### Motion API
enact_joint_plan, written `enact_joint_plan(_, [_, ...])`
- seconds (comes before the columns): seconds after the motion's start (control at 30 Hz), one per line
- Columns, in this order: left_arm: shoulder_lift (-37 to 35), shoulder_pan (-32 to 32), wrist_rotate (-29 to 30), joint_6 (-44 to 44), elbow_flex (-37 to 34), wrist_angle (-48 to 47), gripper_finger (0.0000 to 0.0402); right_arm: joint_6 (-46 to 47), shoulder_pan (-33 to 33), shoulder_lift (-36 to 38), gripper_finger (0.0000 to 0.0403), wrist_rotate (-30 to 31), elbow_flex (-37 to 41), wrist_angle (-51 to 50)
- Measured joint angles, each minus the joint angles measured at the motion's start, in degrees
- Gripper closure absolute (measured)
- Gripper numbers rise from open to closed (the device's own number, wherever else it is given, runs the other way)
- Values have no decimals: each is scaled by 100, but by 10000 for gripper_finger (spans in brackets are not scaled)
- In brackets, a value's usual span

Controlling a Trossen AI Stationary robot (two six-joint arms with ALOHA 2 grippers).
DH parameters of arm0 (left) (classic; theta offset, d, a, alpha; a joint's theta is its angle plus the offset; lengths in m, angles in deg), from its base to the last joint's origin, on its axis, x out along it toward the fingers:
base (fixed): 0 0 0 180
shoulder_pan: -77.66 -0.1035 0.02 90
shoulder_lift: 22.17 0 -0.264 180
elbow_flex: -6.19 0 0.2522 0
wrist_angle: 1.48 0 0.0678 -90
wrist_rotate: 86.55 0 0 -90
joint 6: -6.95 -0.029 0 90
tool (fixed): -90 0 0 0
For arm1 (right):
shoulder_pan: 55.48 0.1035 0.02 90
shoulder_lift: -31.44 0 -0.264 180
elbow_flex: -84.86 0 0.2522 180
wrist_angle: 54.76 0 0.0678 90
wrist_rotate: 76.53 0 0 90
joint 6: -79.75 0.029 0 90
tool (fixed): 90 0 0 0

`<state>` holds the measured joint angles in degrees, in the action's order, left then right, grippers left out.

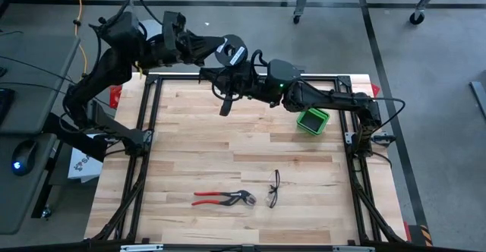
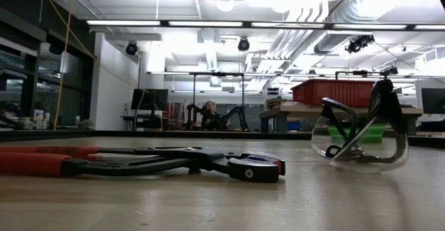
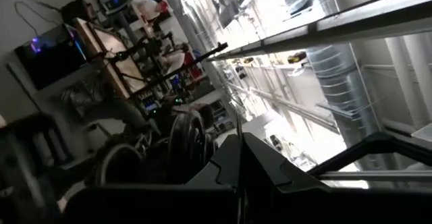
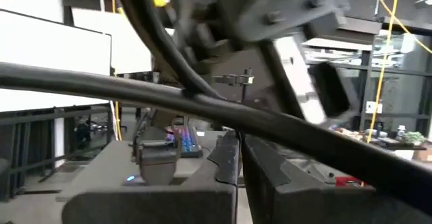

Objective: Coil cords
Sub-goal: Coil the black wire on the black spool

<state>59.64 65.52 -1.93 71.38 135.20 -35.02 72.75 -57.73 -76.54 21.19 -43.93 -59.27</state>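
Note:
Both grippers are raised above the table's far edge, close together. My left gripper [image 1: 228,55] is shut on the thin black cord, which shows as a fine dark strand [image 3: 237,129] in the left wrist view. My right gripper [image 1: 224,83] comes from the table's right and is shut just nearer than the left one. The cord crosses close before its fingers [image 4: 202,102], with a second strand [image 4: 152,28] joining it. A short stretch of cord [image 1: 225,104] hangs below my right gripper, clear of the table. The low view shows neither gripper. My left gripper pinches the cord between its two shut fingers. One thin strand [image 3: 237,150] runs out from between the fingertips, along the fingers. The cord is lifted clear of the table. My right gripper is shut at the cord where it crosses its fingertips [image 4: 226,119]. The fingers lie across the cord. The fingers themselves hide the exact place of contact. A free stretch [image 1: 224,108] hangs slack below.
Red-handled pliers [image 1: 224,199] and black-framed safety glasses [image 1: 273,190] lie near the table's near edge. A green box [image 1: 312,120] stands at the right, under the right arm. A thin yellow cable [image 1: 78,9] hangs down from above at far left.

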Motion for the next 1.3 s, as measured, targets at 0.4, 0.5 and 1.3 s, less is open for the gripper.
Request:
enact_joint_plan(0.4, [-299, -3, 634, -607, 0, -483, 401, 148, -77, 115, 403, -415, 0, 245])
enact_joint_plan(0.5, [-292, -93, 773, -778, -2, -460, 401, 63, -22, 115, 403, -474, 0, 229])
enact_joint_plan(1.3, [21, -195, 157, 198, -2, 53, 401, 52, -403, -14, 403, 127, 0, 1157])
